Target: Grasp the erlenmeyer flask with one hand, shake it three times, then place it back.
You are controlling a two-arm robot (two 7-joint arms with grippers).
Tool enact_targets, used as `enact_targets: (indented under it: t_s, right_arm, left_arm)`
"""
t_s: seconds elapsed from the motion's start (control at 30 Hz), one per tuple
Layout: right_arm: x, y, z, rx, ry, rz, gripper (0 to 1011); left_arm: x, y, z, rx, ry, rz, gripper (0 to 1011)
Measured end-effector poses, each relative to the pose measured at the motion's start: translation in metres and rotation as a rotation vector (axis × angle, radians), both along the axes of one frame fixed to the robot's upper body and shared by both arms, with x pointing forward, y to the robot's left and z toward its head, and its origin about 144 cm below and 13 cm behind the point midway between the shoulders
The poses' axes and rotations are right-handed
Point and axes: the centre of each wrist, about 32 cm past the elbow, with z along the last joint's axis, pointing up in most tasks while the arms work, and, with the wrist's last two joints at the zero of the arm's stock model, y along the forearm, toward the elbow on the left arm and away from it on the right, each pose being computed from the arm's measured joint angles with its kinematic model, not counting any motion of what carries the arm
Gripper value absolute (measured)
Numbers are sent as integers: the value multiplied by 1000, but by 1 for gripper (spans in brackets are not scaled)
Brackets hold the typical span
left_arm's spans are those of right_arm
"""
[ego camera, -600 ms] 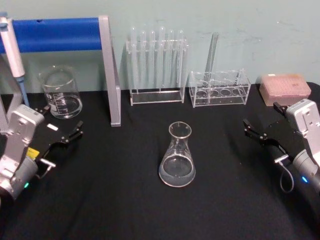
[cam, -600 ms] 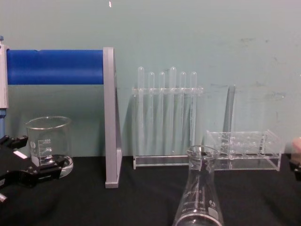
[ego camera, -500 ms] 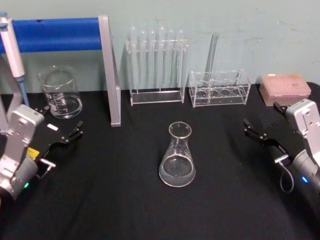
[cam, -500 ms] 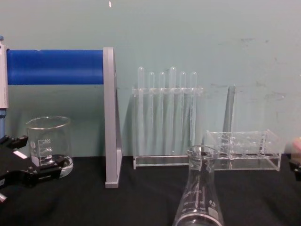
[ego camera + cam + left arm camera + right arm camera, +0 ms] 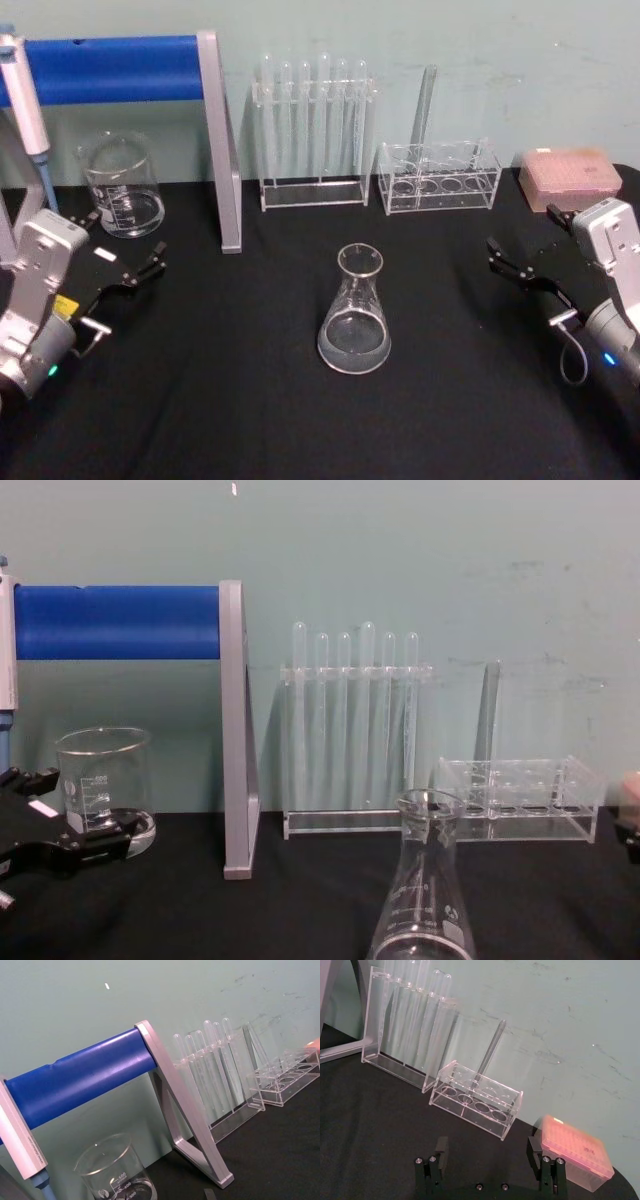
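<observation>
Clear glass conical erlenmeyer flask with white graduation marks: upright and standing free at the middle of the black table, in front of the clear acrylic test-tube rack. Black two-jawed left gripper: low at the table's left side, jaws spread wide and empty, well apart from the flask, near the straight-sided clear glass beaker. Black two-jawed right gripper: low at the table's right side, jaws likewise spread wide and empty, well apart from the flask, with the flask between the two.
</observation>
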Motion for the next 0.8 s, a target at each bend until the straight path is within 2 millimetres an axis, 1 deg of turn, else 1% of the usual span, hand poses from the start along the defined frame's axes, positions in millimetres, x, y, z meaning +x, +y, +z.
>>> enact_targets:
  t_s: [0.17, 0.3, 0.53, 0.63, 0.7, 0.8]
  right_arm:
    - [0, -3, 1, -8, 0, 12, 1002]
    - [-4, -10, 4, 16, 9, 59, 1003]
    - [-17, -19, 14, 68, 23, 169, 1003]
    - [-24, -20, 17, 85, 29, 214, 1003]
    - [-29, -20, 19, 111, 42, 276, 1002]
    - [-32, -19, 20, 141, 58, 328, 1003]
  left_arm:
    - [0, 0, 0, 0, 0, 0, 1001]
    - [0, 0, 0, 0, 0, 0, 1001]
    - [0, 0, 0, 0, 0, 0, 1001]
    - [0, 0, 0, 0, 0, 0, 1001]
    - [0, 0, 0, 0, 0, 0, 1001]
    - [0, 0, 0, 0, 0, 0, 1001]
